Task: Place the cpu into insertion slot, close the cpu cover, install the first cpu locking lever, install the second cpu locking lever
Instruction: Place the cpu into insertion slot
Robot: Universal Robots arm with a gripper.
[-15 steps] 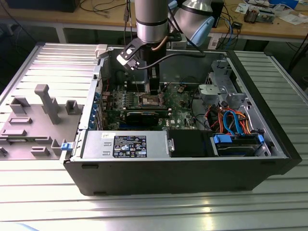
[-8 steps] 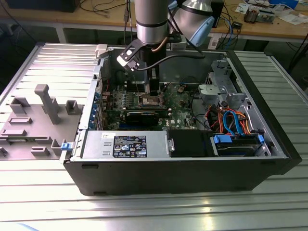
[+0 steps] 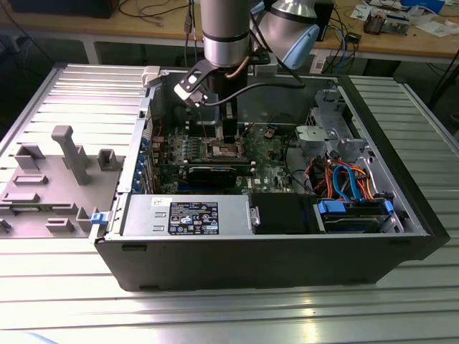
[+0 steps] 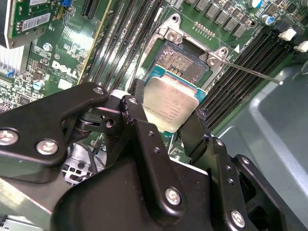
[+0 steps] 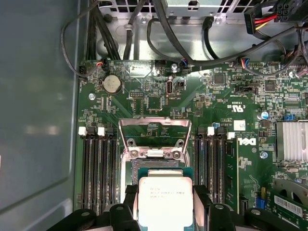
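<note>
Claw (image 3: 228, 140), centre of exterior view, clamped on two edges of cpu (image 5: 165, 202), held partly over slot (image 4: 179, 60), contact unclear; cover (image 5: 155, 121) hinged up, open.

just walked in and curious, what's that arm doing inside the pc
The robot's claw grips the cpu by two edges and holds it partly over the insertion slot on the motherboard, inside the open computer case. Part of the slot's pin field is exposed, so the chip is not seated. The cpu cover stands flipped open.
</note>
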